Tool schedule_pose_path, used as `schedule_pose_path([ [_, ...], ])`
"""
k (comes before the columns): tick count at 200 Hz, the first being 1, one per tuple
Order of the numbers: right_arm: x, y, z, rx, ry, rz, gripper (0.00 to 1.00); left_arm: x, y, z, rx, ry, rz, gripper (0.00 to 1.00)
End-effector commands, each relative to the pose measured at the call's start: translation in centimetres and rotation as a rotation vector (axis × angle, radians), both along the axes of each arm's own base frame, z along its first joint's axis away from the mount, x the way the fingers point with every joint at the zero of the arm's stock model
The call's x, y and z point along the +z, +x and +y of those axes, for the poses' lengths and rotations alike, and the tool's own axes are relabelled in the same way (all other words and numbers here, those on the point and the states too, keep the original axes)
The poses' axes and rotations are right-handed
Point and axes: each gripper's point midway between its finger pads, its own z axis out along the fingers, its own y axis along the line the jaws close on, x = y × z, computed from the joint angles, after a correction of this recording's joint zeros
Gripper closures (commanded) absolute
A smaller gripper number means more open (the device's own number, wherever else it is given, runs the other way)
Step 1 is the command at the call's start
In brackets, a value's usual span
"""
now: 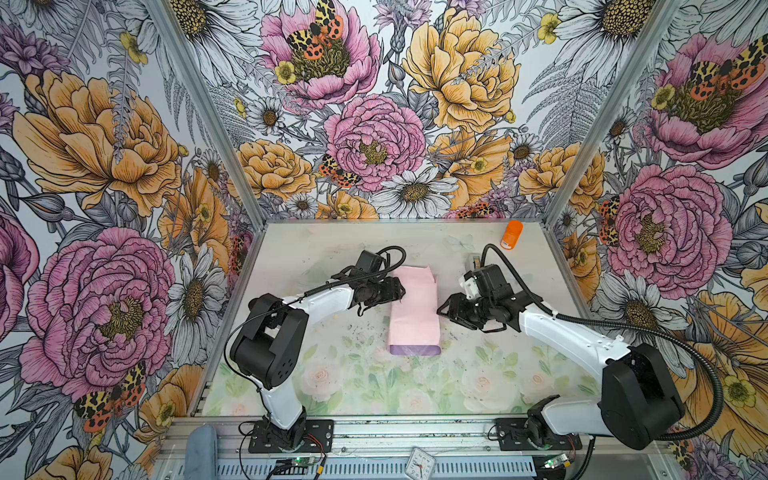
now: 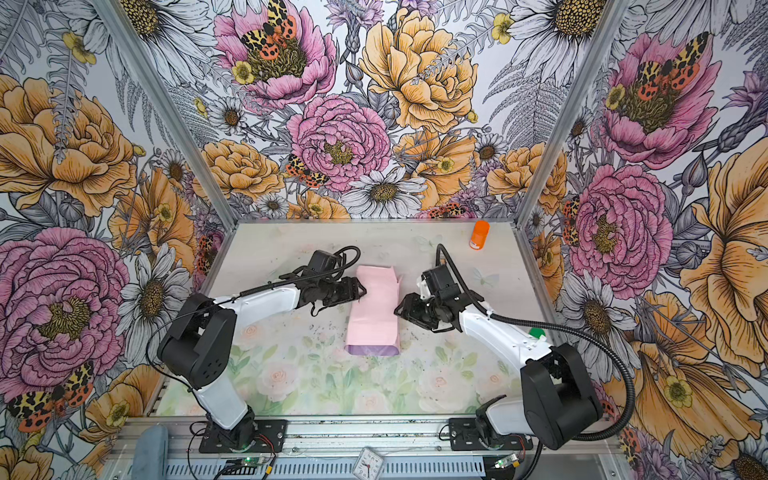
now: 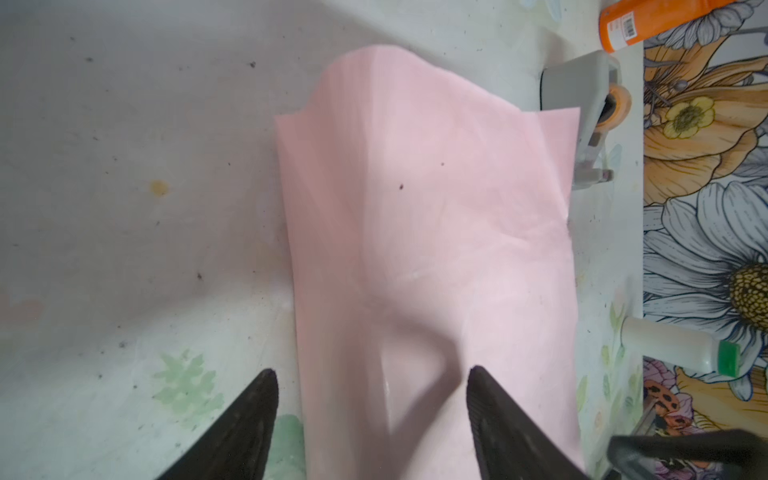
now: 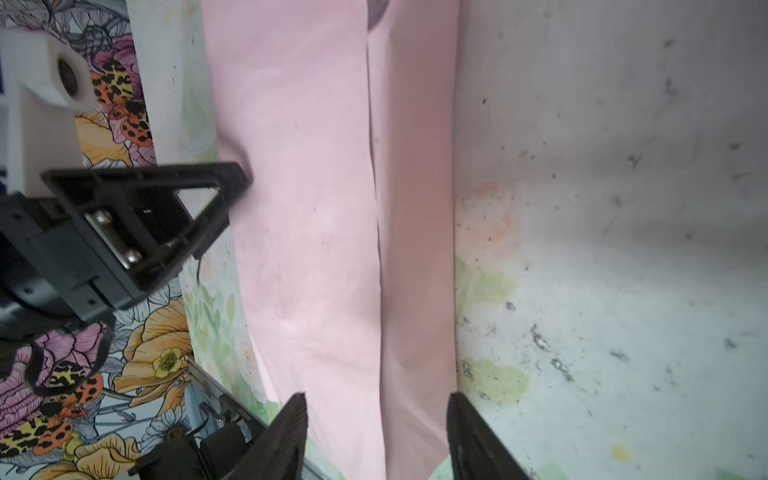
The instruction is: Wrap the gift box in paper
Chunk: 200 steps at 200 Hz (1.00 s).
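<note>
Right now your paper point(image 1: 415, 309) lies in the middle of the table point(image 1: 332, 386), folded into a long strip. Its pale pink face is up, and a lilac band shows at the near end in both top views. The gift box does not show in any view. The strip rises a little at its far end, and you cannot see what lies under it. Your left pincer point(image 3: 372, 374) sits at the strip's left edge toward the far end, jaws wide. One finger is over bare table and the other over the pink, clamping nothing. Your right pincer point(image 4: 376, 401) faces it from the strip's right edge, jaws apart too and empty. A grey tape dispenser point(image 3: 582, 104) stands near the paper's far right corner, with an orange bottle point(image 1: 512, 235) farther back.
</note>
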Motion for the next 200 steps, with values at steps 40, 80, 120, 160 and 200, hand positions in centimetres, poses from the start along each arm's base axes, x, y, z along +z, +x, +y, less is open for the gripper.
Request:
schedule_pose_path([
  [40, -1.4, 5.6, 1.3, 0.098, -0.121, -0.049, 0.39, 1.5, 0.2, -0.6, -0.038, 0.004, -0.048, 0.26],
  [80, -2.8, 6.2, 2.3, 0.135, -0.122, -0.019, 0.38, 1.6, -0.2, -0.9, -0.065, 0.022, -0.057, 0.29],
  [120, -2.8, 6.3, 3.5, 0.173, -0.103, -0.019, 0.39, 1.7, -0.5, -1.9, -0.110, 0.038, -0.075, 0.30],
  [160, -3.1, 6.2, 3.9, 0.188, -0.098, -0.011, 0.45, 1.1, -0.7, -2.1, -0.119, 0.063, -0.071, 0.31],
  [200, -3.5, 5.8, 3.6, 0.183, -0.111, -0.003, 0.50, 0.5, -0.7, -1.4, -0.124, 0.122, -0.077, 0.35],
])
